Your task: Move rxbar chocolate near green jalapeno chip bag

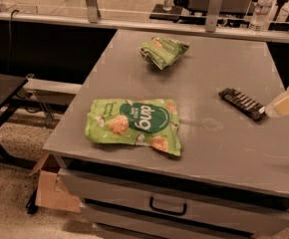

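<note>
A broad grey flat-topped table (224, 148) with a front drawer and dark handle (168, 206) stands on a speckled floor, with a brown cardboard box (52, 188) below its left corner and clear water bottles (262, 6) on the ledge behind. A large flat bright-green bag (134, 125) lies near the front left; the pale lettering in its dark-green oval sits upside down and reads "dang". The smaller wrinkled green jalapeno chip bag (163, 50) rests at the far middle. The slim dark rxbar chocolate (243, 103) lies flat on the right, well apart from it. The pale cream tool (287, 102) sits at the right edge, just beside the bar's end; whether it is wide or narrow cannot be told.
</note>
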`<state>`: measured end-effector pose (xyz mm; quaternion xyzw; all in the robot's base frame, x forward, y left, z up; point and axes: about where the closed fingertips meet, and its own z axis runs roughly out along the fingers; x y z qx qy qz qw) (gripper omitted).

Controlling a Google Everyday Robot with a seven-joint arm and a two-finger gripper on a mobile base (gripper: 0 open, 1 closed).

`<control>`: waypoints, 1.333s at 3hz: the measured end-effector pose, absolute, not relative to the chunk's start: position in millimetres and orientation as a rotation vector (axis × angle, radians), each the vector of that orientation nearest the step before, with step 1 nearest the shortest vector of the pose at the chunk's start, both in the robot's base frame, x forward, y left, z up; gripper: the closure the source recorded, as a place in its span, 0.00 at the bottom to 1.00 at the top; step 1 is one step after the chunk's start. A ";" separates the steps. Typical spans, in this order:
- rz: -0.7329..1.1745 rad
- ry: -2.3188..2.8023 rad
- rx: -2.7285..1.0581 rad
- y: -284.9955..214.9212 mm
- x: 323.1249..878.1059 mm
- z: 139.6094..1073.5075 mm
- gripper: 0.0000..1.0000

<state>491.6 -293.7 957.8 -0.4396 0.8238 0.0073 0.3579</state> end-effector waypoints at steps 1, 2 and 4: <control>0.118 2.121 -0.913 -316.5 514.3 919.4 0.00; 0.174 2.126 -0.826 -326.1 525.9 894.2 0.00; 0.310 2.126 -0.800 -315.7 545.0 839.2 0.00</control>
